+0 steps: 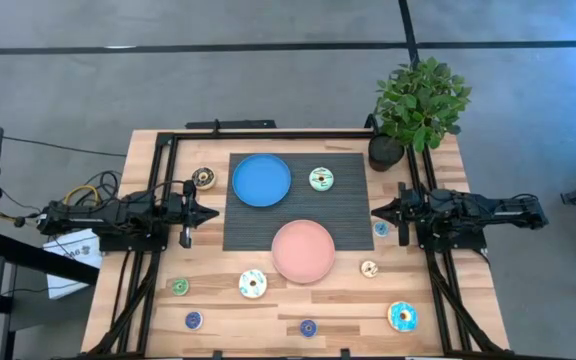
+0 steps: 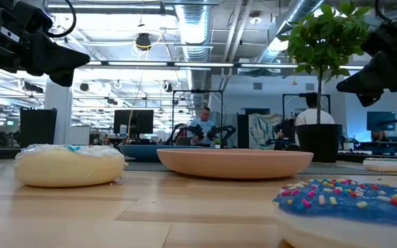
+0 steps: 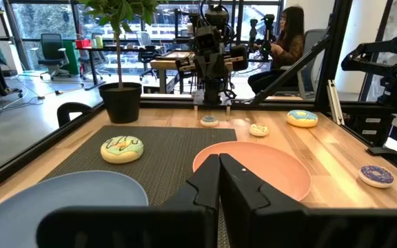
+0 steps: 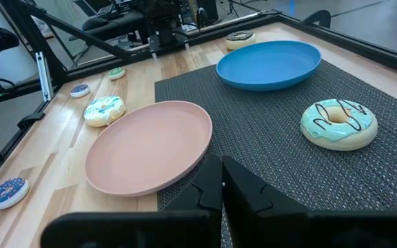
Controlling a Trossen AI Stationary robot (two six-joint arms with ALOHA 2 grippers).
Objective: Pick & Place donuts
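Note:
Several donuts lie flat around a dark mat [image 1: 343, 215]. A teal one [image 1: 321, 179] rests on the mat next to the blue plate [image 1: 262, 180]. A dark brown one [image 1: 203, 178] lies on the wood at the far left. A white-and-teal one [image 1: 253, 284], a large blue one [image 1: 402, 317] and small ones [image 1: 194, 320] sit along the near side. The pink plate [image 1: 303, 251] straddles the mat's near edge. My left gripper [image 1: 213, 213] hovers shut at the mat's left edge, and my right gripper [image 1: 373, 212] hovers shut at its right edge. Both hold nothing.
A potted plant [image 1: 418, 105] stands at the far right corner. Black frame rails [image 1: 268, 134] run along the table's far, left and right sides. Bare wood lies between the donuts along the near side. People sit at desks in the room beyond.

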